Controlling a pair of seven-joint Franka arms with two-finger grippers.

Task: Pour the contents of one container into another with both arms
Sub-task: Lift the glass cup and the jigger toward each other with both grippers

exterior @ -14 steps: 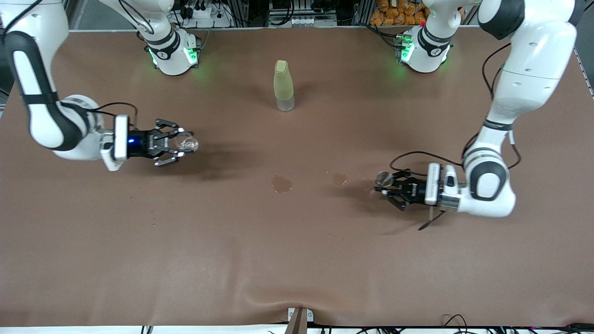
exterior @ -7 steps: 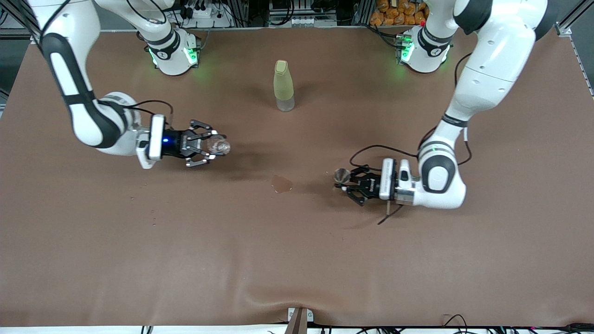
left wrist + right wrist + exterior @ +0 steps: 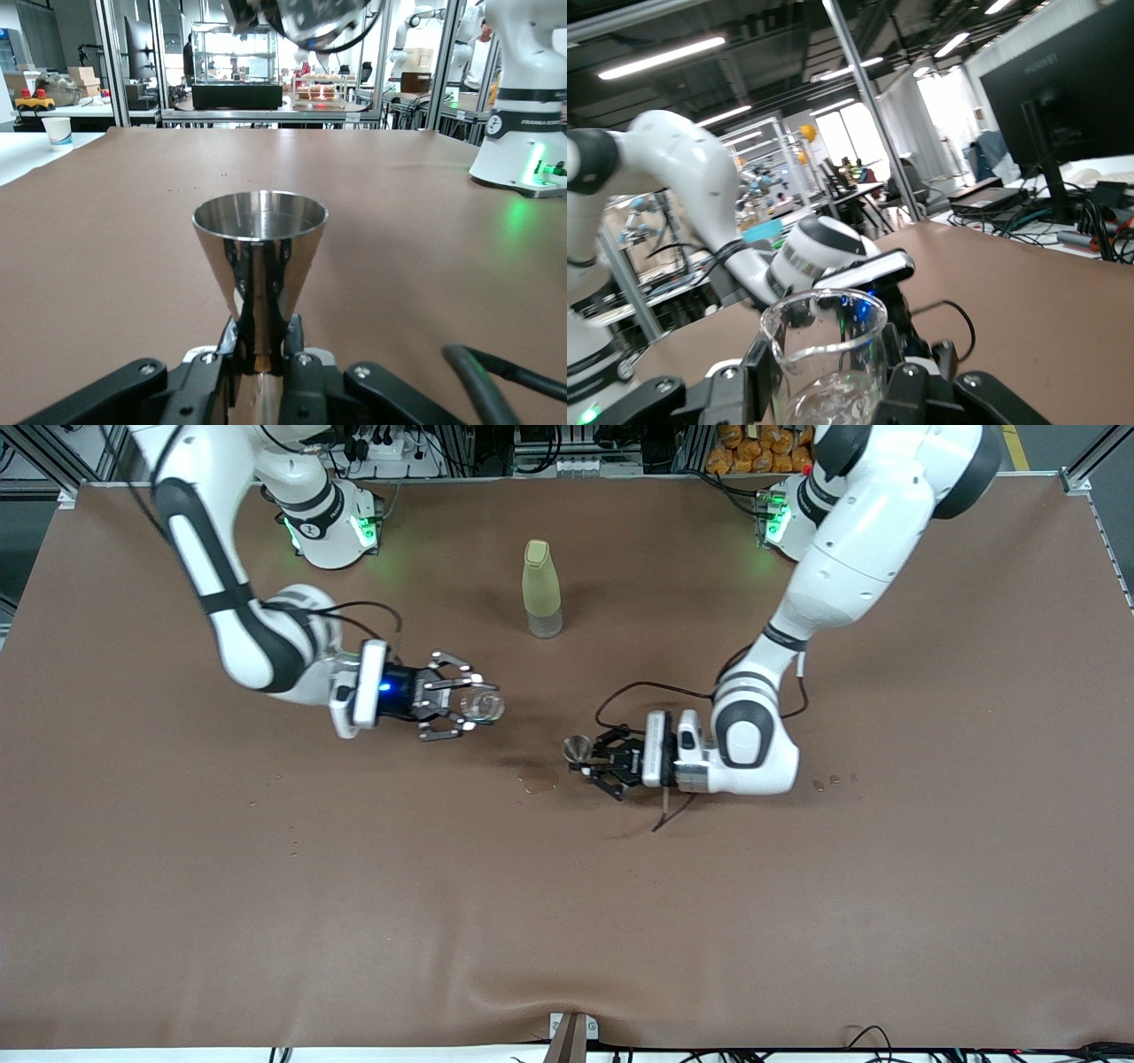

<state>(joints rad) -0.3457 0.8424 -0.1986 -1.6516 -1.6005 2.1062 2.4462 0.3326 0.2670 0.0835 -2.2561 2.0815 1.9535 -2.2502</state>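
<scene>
Holding things up in the air, both arms reach in over the middle of the brown table (image 3: pixel 797 921). The right gripper (image 3: pixel 468 707) has its jaws pinching the little glass cup (image 3: pixel 483 706), one finger on each side of it. In the right wrist view the glass cup (image 3: pixel 824 354) sits upright between the fingers (image 3: pixel 908 390), with its open mouth above them. The left gripper (image 3: pixel 592 759) has its jaws pinching the shiny metal jigger (image 3: pixel 578 748) at its thin waist. In the left wrist view the jigger (image 3: pixel 260 252) stands straight up from between the fingers (image 3: pixel 297 354), round mouth on top. The two grippers point at each other, with the cup and jigger near but apart. A wet spot (image 3: pixel 538 782) lies on the table under the gap between them. A tall yellow-green bottle (image 3: pixel 541 589) stands on the table, farther from the front camera than both grippers.
</scene>
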